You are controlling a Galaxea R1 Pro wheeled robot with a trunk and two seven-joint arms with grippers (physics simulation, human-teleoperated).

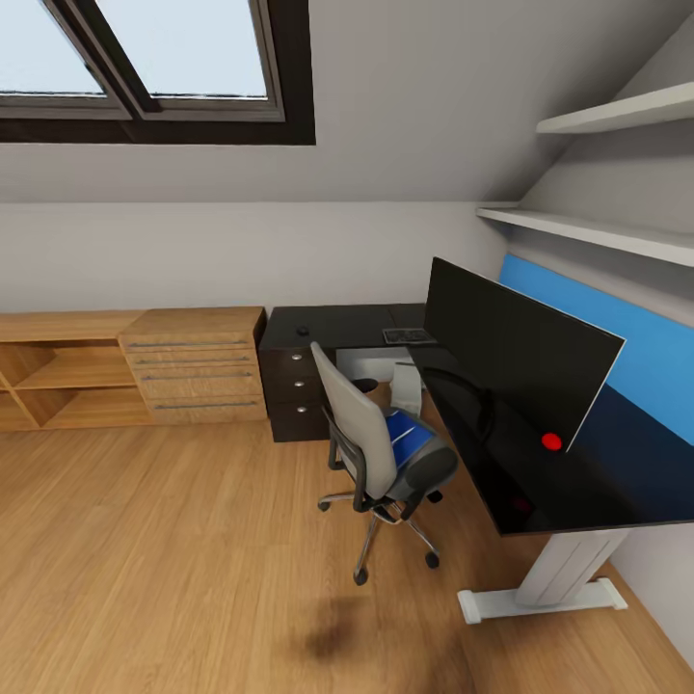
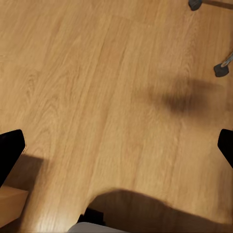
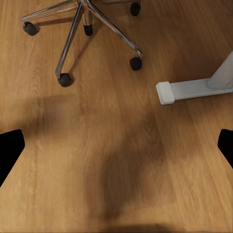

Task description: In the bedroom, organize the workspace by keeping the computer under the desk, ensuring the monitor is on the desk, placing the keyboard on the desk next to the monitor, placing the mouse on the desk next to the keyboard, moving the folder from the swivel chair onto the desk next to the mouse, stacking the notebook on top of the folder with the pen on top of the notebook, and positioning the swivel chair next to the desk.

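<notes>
Even, soft daylight from the skylight; faint blurred shadows on the wood floor.

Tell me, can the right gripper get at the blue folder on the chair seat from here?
Probably not yet. The folder lies on the swivel chair seat, beside the desk, while the right gripper, open, points down at bare floor short of the chair's base. Nothing covers the folder, though the backrest faces the robot.
</notes>
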